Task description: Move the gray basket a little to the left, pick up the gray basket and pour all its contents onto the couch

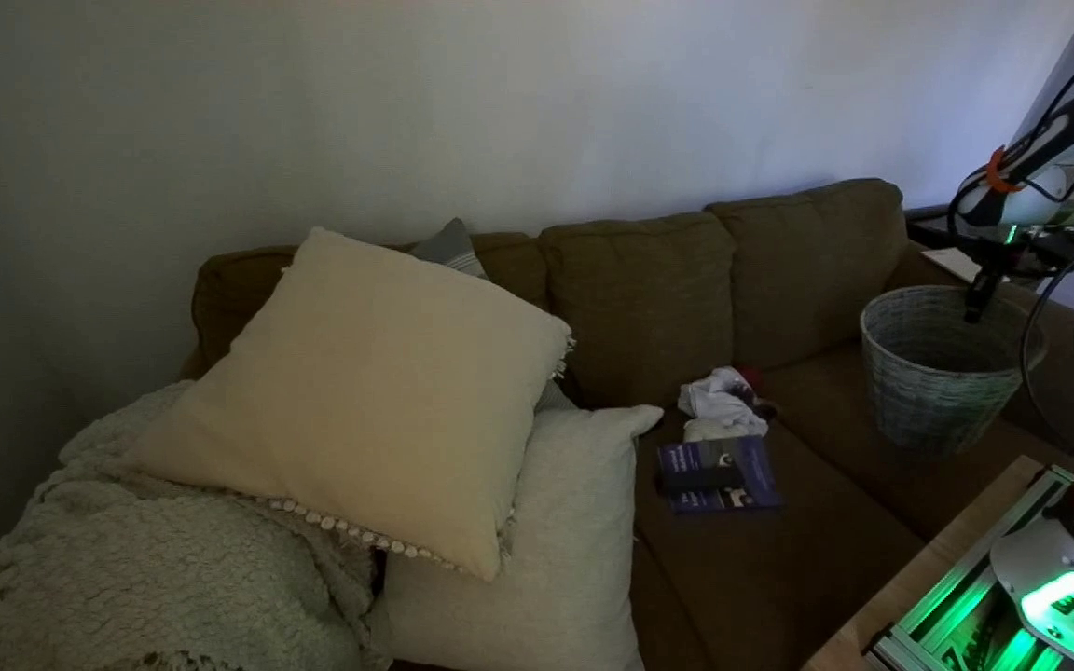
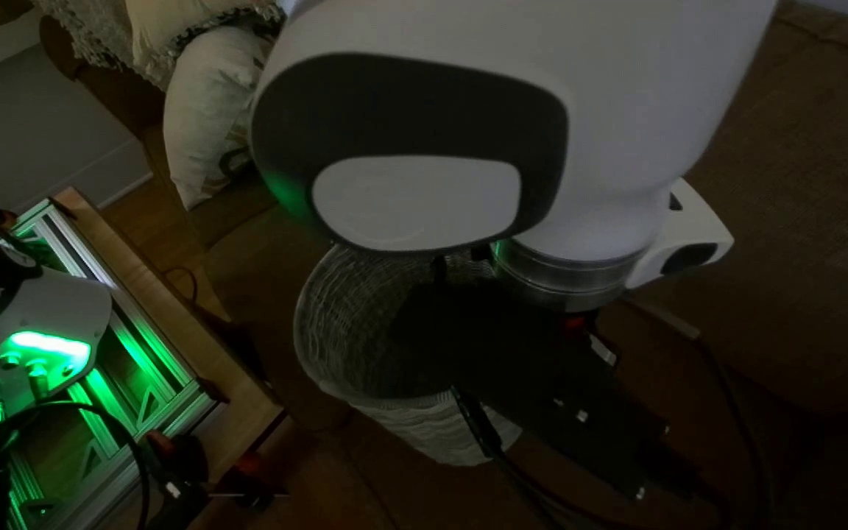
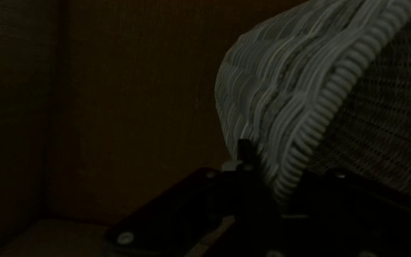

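Nearest: the gripper, across the bottom of the wrist view, pinching the rim of the gray basket, one finger outside and one inside.
Basket spot: the gray basket is mouth up over the end seat of the couch; I cannot tell whether its bottom touches the seat.
Basket inside: woven wall in shadow, the bottom too dark to make out.
Seat beside it: a white cloth, bunched up near the back cushions, well apart from the gray basket.
By the cloth: a purple packet, lying flat on the seat with pale lettering, a dark strip across it.
Red bit: small, just beside the white cloth, unclear what it is.
Couch: olive-brown, square back cushions, a pale wall behind.
Pillows: a large cream pillow leaning over a paler pillow; a gray striped pillow peeks out behind.
Blanket: fluffy, heaped partly under the cream pillow.
Robot arm: above the gray basket, hiding part of it in an exterior view.
Desk: wooden, carrying the robot base, which glows green.
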You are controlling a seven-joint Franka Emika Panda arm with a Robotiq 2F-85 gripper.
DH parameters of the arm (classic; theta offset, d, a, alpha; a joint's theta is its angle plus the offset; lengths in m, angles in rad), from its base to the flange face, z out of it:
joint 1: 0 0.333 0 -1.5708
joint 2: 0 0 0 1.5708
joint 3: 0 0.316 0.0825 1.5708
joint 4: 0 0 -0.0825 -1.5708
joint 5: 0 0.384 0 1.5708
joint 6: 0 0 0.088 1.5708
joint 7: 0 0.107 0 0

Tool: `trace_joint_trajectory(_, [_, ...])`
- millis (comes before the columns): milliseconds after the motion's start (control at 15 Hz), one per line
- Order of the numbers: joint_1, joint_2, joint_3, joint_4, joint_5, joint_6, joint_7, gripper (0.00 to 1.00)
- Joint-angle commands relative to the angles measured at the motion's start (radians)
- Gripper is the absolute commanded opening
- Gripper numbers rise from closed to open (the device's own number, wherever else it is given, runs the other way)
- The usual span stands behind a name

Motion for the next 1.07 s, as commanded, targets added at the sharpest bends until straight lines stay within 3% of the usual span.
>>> trace_joint_trajectory(0, [0.009, 0.056, -0.024, 0.092, 0.036, -0.080, -0.097, 0.03])
trace_joint_trajectory(333, [-0.024, 0.101, 0.012, 0.073, 0.077, 0.009, -0.303, 0.03])
trace_joint_trajectory(1000, [-0.036, 0.171, -0.020, 0.083, 0.069, -0.027, -0.532, 0.03])
